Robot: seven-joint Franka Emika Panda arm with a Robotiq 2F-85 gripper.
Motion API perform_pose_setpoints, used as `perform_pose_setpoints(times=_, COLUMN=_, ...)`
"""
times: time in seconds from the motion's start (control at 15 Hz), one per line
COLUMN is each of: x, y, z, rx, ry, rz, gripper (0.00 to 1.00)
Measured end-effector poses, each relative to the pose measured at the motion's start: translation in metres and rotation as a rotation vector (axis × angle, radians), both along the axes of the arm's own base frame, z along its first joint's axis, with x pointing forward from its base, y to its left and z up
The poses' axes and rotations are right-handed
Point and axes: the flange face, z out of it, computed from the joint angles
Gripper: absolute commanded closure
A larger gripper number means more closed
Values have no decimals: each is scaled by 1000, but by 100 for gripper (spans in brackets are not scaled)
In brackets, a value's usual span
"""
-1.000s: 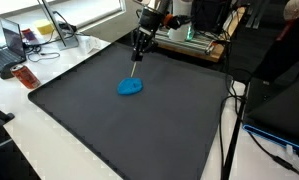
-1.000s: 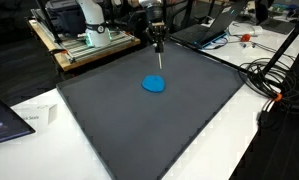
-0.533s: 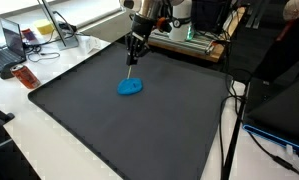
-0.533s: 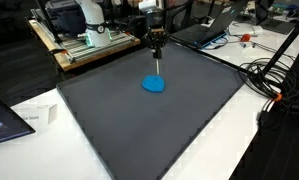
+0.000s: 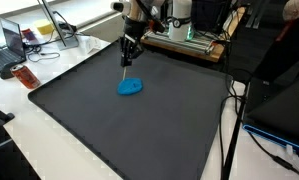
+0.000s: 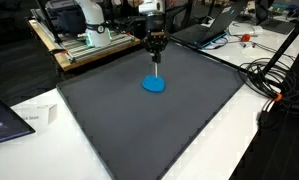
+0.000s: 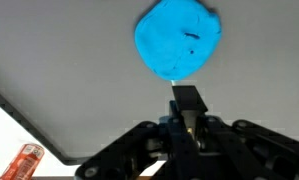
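hand (image 5: 130, 49) pinching a thin stick (image 5: 125, 62), pointing down. tip's just above the blue disc (image 5: 130, 87), near the tabletop's (image 5: 139, 140) robot-side edge.

The white desk (image 5: 64, 150) is covered almost wholly by a dark grey mat (image 5: 139, 120), whose corners reach near the desk's edges in both exterior views. A flat blue blob (image 5: 130, 87) lies on the mat, toward its far edge and well apart from every corner. On the bare strip beside one mat corner stands an orange drink can (image 5: 25, 77), with a laptop (image 5: 9, 45) behind it. Near another corner rests a white card (image 6: 34, 118).
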Motion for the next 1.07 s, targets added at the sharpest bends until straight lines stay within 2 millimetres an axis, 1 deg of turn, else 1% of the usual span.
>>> perform_pose_setpoints(times=0.47, x=10, y=-2, z=-10, rx=35, ry=57, rz=-4, gripper=97)
perform_pose_setpoints(times=1.07, x=16, y=-1, z=-26, rx=57, ry=107, rz=-5, gripper=97)
